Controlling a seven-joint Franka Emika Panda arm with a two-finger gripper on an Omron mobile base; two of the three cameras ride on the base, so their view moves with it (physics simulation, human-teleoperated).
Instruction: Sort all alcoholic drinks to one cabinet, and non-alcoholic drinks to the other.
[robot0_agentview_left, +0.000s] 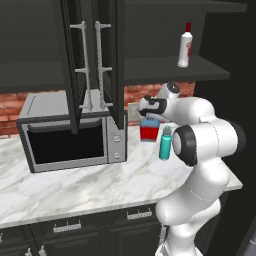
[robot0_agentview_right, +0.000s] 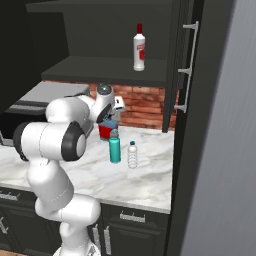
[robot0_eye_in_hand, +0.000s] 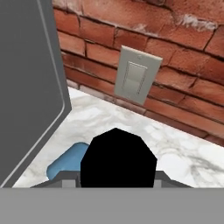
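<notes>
The squat blue bottle with a red label (robot0_agentview_left: 149, 131) (robot0_agentview_right: 106, 131) stands at the back of the marble counter beside the microwave. My gripper (robot0_agentview_left: 150, 116) (robot0_agentview_right: 109, 119) comes down on its top and is shut on it. In the hand view its black cap (robot0_eye_in_hand: 118, 159) and a blue shoulder (robot0_eye_in_hand: 65, 161) lie right under the hand. The slim white bottle with a red cap (robot0_agentview_left: 184, 47) (robot0_agentview_right: 139, 47) stands upright on the shelf of the open right cabinet (robot0_agentview_left: 170, 70) (robot0_agentview_right: 100, 67). The teal bottle (robot0_agentview_left: 165, 143) (robot0_agentview_right: 115, 146) and the clear ribbed bottle (robot0_agentview_right: 132, 155) stand on the counter near the arm.
A microwave (robot0_agentview_left: 70, 135) sits left of the blue bottle, its grey side (robot0_eye_in_hand: 26, 87) close to the hand. Two open cabinet doors (robot0_agentview_left: 107, 60) hang above it, another door (robot0_agentview_right: 187, 65) stands open at the right. A wall switch (robot0_eye_in_hand: 133, 74) is on the brick.
</notes>
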